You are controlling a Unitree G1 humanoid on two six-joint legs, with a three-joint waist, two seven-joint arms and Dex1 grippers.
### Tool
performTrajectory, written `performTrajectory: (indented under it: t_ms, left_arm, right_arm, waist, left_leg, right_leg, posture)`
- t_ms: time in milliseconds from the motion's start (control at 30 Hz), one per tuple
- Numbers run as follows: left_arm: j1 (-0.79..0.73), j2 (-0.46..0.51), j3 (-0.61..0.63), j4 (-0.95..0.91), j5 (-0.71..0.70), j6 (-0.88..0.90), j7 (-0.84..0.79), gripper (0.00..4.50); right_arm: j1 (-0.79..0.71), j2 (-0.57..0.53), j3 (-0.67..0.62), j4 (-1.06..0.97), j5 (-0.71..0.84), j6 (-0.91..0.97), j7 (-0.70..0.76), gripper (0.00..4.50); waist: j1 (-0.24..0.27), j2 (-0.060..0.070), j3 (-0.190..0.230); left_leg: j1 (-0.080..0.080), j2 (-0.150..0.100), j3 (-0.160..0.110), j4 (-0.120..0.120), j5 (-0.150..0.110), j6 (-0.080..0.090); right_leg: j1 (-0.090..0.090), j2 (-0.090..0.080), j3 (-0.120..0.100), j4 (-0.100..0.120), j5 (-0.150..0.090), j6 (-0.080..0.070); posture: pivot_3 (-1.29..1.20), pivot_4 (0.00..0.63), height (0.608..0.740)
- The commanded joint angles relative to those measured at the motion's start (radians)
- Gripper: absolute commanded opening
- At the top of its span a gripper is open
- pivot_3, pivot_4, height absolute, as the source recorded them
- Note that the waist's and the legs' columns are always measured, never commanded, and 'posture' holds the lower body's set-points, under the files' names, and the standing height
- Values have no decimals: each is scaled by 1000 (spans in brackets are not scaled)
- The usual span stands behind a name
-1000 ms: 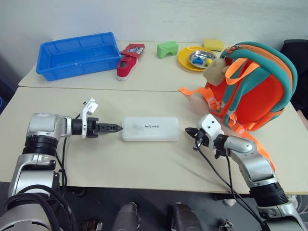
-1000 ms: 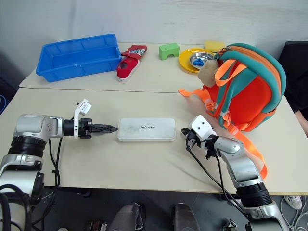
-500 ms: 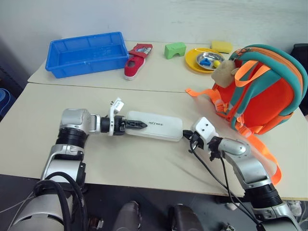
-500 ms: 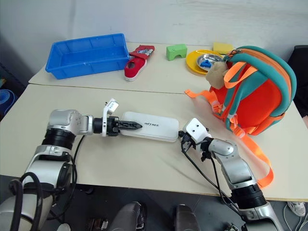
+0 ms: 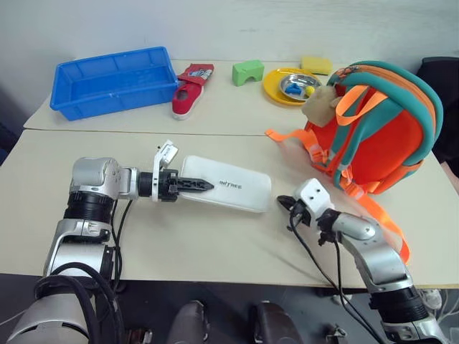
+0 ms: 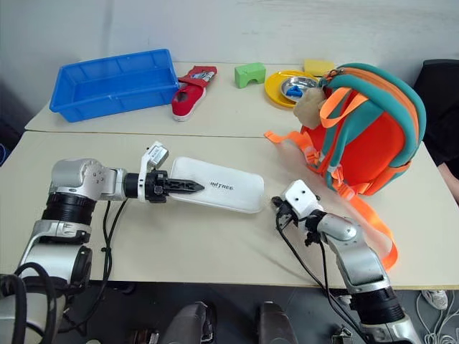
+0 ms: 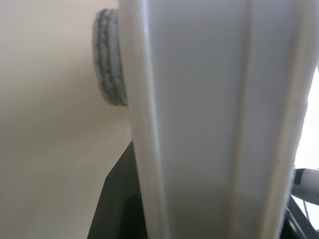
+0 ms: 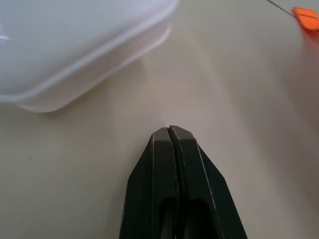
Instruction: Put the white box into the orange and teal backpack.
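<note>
The white box (image 5: 233, 188) lies on the near table, its left end raised a little off the top. My left gripper (image 5: 204, 185) is shut on that left end, one black finger across the lid; in the left wrist view the box's edge (image 7: 214, 119) runs between the fingers. My right gripper (image 5: 282, 202) is shut and empty, just off the box's right end; the box's corner (image 8: 75, 45) shows ahead of its tips. The orange and teal backpack (image 5: 387, 136) stands upright at the right, with a beige plush charm (image 5: 320, 106) near its top.
On the far table are a blue bin (image 5: 111, 79), a red shoe (image 5: 188, 89), a green block (image 5: 248, 72), a yellow plate (image 5: 276, 92) holding a metal bowl (image 5: 301, 84), and a yellow sponge (image 5: 318, 64). Orange straps (image 5: 294, 140) trail on the table beside the backpack.
My left gripper slid right over the box's left end and closed on it, and that end lifted and turned slightly. My right gripper drew back a little. The camera shifted.
</note>
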Motion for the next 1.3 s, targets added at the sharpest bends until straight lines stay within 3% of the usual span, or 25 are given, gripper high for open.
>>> performTrajectory:
  t_ms: [33, 233, 433, 567, 800, 900, 1000, 1267, 1300]
  left_arm:
    - [24, -24, 119, -142, -105, 90, 45, 1344]
    - [58, -111, 349, -275, -170, 168, 211, 1343]
    - [86, -134, 437, -341, -189, 135, 303, 1343]
    - [82, -110, 431, -306, -183, 70, 316, 1343]
    - [46, -93, 438, -253, -192, -3, 348, 1343]
    - [53, -95, 443, -272, -199, -20, 369, 1343]
    - [56, -93, 453, -278, -203, -32, 392, 1343]
    - [12, -42, 479, -231, -218, -80, 414, 1343]
    - [-3, -33, 479, -217, -218, -90, 411, 1343]
  right_arm:
    - [75, 0, -186, -153, 112, 100, -42, 546]
    - [111, 5, -527, -307, 333, 305, -138, 2581]
    - [-37, 4, -546, -229, 427, 393, -196, 4489]
    - [-189, 50, -463, -159, 477, 399, -205, 4489]
    - [-418, 73, -358, 185, 331, 214, -253, 4489]
    - [-439, 52, -334, 275, 300, 139, -211, 3880]
    - [-422, 42, -332, 278, 308, 116, -171, 2816]
    - [-350, -17, -315, 73, 456, 217, 8, 113]
    - [-331, -39, -314, 17, 508, 256, 47, 25]
  waist:
    - [4, 0, 0]
    - [10, 0, 0]
    - [-7, 0, 0]
    - [-5, 0, 0]
    - [0, 0, 0]
    - [-2, 0, 0]
    - [-3, 0, 0]
    - [-5, 0, 0]
    - [-4, 0, 0]
  left_leg:
    - [0, 0, -1, 0, 0, 0]
    - [0, 0, -1, 1, 0, 0]
    - [2, 1, -1, -2, 1, -2]
    - [2, 2, -1, -2, 1, -3]
    - [1, 1, -1, -1, 0, -3]
    - [0, 1, -1, -1, 0, -2]
    - [0, 1, -1, -1, 0, -2]
    - [0, 2, -1, -2, -1, -3]
    - [0, 3, -1, -2, -1, -3]
  right_leg:
    - [0, 0, 0, 0, 0, 0]
    - [1, 0, -1, -4, 0, 0]
    - [0, 3, 2, -4, 0, 0]
    - [-1, 5, 2, -4, 0, 0]
    - [-1, 3, 2, -5, 0, 0]
    - [-1, 3, 2, -4, 0, 0]
    - [-1, 3, 2, -4, 1, 1]
    - [-2, 5, 2, -4, 0, 1]
    - [-1, 5, 2, -4, 0, 1]
  posture:
    - [0, 150, 740]
    - [0, 150, 740]
    - [0, 150, 740]
    - [0, 150, 740]
    - [0, 150, 740]
    - [0, 150, 740]
    - [0, 150, 740]
    - [0, 150, 740]
    - [0, 150, 740]
